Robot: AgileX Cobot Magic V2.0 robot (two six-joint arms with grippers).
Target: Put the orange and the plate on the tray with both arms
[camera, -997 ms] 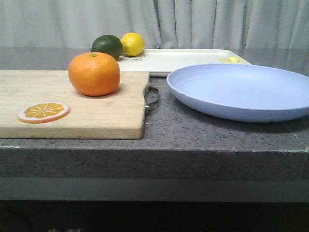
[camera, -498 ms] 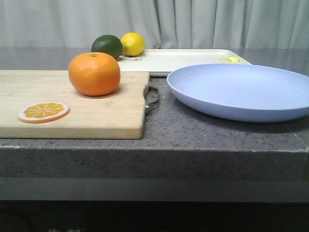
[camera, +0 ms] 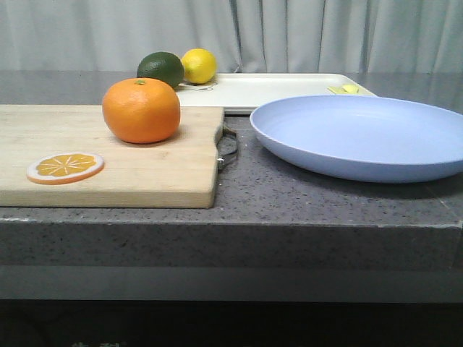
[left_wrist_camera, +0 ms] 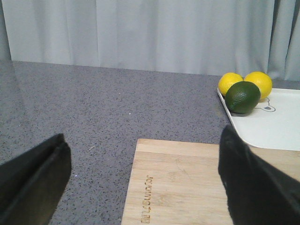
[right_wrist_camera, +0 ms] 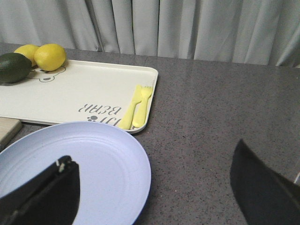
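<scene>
Nearest me on the bench (camera: 304, 195) I've got the orange slice (camera: 65, 167) lying flat on the cutting board (camera: 145, 173), and just behind it the orange (camera: 141, 110) sitting on that same board, untouched. To its right the plate (camera: 362, 134) rests on the bench, its near rim close to the board's metal handle (camera: 228, 144). Both pincers are spread wide and holding nothing: the left pincer (left_wrist_camera: 145, 183) looks over the board's far end, the right pincer (right_wrist_camera: 154, 187) hangs over the plate's edge. Farther back lies the tray (right_wrist_camera: 79, 96), with a lime (camera: 160, 69) and two lemons at its left end and a yellow fork and knife (right_wrist_camera: 137, 107) on its right side. My worries: the orange is round and may roll off the board if nudged off-centre, and the plate is wide and shallow, so a rim grip could slip. I'd guess it could also land on the cutlery or fruit.
</scene>
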